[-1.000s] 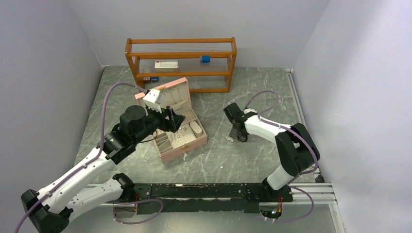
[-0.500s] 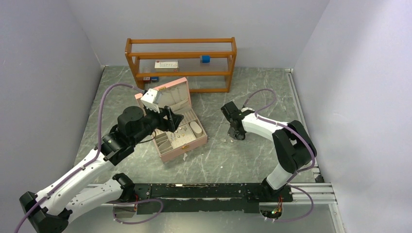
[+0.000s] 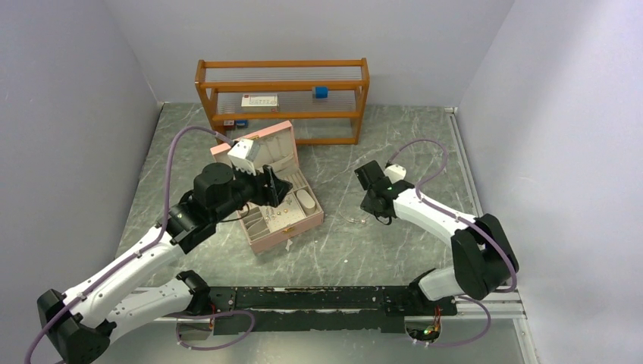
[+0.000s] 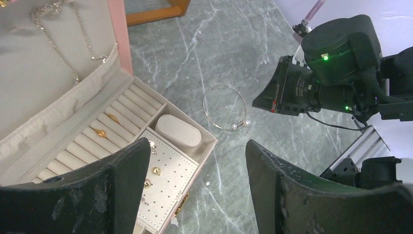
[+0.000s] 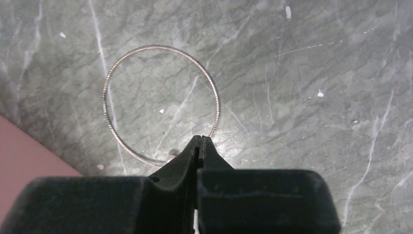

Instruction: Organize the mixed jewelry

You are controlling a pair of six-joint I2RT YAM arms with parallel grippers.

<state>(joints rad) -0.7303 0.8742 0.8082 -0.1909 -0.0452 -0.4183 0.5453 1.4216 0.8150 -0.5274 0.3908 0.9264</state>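
Note:
A thin wire bangle (image 5: 160, 105) with two pearl ends lies flat on the marble table; it also shows in the left wrist view (image 4: 225, 108) and faintly in the top view (image 3: 350, 218). My right gripper (image 5: 200, 140) is shut, its tips over the near edge of the bangle and hiding its ends; I see nothing held between them. It sits just right of the bangle in the top view (image 3: 370, 208). My left gripper (image 4: 197, 185) is open and empty above the middle of the open pink jewelry box (image 4: 119, 29), which holds gold rings (image 4: 100, 132), earrings (image 4: 156, 170) and a necklace (image 4: 58, 44).
The jewelry box (image 3: 284, 227) stands left of centre. A wooden shelf rack (image 3: 282, 117) stands at the back with a blue block (image 3: 321, 92) and a white box (image 3: 260, 100). The right arm's wrist camera (image 4: 292, 90) sits close to the bangle's right.
My right arm has lifted its gripper slightly, and the bangle stays on the table. My left gripper has barely moved over the box.

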